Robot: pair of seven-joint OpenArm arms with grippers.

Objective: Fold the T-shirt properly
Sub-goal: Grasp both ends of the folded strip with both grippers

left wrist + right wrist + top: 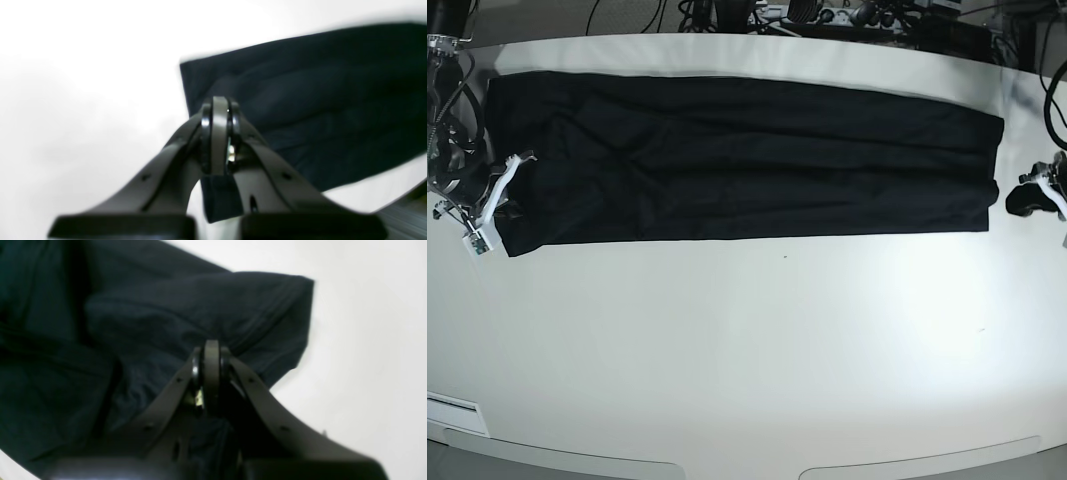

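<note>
Black T-shirt (747,170) spread as a long, narrow band across the far half of the white tabletop (757,350), running nearly from one side edge to the other, with soft creases along its length. Seen from the base view, at the band's left end, near its front corner, the right gripper (211,355) sitting at the cloth's edge; jaws pressed fully together, tips over dark fabric in the right wrist view, a strip of the same dark cloth visible under them lower in the picture, though too blurred to say whether any fabric is pinched between them. In that same view, a folded end of the shirt rising to a rounded corner at upper right, bare white surface beyond it. At the opposite end of the band, the left gripper (220,110) just off the shirt's short edge in the base view, close beside it; jaws likewise closed, tips over the cloth's corner region in the left wrist view, a small dark flap of fabric showing beneath them, contact not clear through the blur. Tangle of cables and dark equipment (827,15) along the far rim behind the tabletop.
</note>
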